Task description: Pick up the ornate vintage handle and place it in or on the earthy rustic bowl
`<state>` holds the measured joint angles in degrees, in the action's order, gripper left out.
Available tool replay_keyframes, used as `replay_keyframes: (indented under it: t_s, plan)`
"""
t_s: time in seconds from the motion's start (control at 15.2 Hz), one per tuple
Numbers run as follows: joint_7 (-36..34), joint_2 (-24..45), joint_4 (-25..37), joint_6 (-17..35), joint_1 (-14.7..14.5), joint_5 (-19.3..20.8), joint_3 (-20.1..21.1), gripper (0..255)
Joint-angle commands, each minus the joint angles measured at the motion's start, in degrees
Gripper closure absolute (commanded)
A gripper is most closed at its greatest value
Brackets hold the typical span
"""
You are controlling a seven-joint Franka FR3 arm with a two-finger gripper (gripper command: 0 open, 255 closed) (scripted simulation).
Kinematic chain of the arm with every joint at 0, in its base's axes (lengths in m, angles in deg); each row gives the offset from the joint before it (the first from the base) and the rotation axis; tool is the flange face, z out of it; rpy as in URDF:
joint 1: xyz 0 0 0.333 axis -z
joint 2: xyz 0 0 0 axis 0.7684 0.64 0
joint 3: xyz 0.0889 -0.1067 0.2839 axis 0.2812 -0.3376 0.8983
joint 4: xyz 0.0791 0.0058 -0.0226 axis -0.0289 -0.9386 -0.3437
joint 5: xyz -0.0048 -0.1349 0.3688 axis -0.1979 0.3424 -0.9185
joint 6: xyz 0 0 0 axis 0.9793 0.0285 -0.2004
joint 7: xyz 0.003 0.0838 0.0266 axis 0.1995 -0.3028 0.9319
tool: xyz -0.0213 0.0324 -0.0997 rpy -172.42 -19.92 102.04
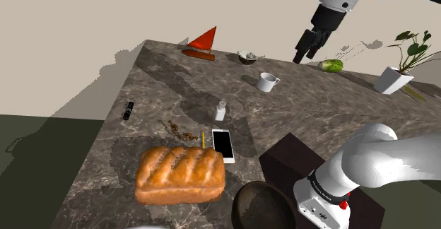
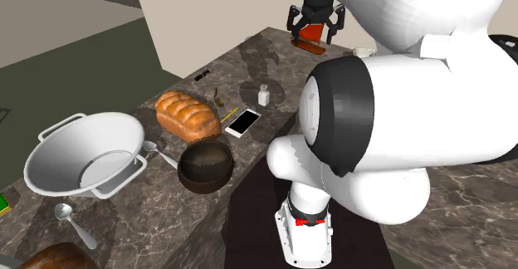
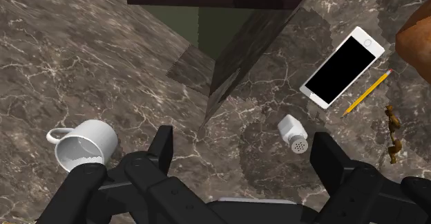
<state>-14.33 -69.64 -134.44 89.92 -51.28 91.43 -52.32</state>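
- The black pincer [image 1: 308,53] hangs above the far side of the marble tabletop [image 1: 162,86], near a white mug [image 1: 268,81].
- A small brown ornate handle [image 1: 181,131] lies between a bread loaf [image 1: 180,174] and a white shaker [image 1: 220,110] (a smartphone [image 1: 223,145] and pencil [image 1: 203,139] just beside it).
- A dark bowl [image 1: 260,203] sits at the near edge, beside the loaf.

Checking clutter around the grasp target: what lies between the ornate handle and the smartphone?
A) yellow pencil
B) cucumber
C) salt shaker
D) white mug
A: in the wrist view the yellow pencil lies on the marble counter between the smartphone and the small brown ornate handle.
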Motion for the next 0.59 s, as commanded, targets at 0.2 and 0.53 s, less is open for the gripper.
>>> replay_keyframes:
  t_s: [0.2, 0.53]
  plan:
    - [-1.4, 2.6, -1.9, 4.1, -1.3, -1.3, 2.2, 0]
    - [-3.7, 8.0, -3.9, 11.0, -3.4, -3.1, 5.8, 0]
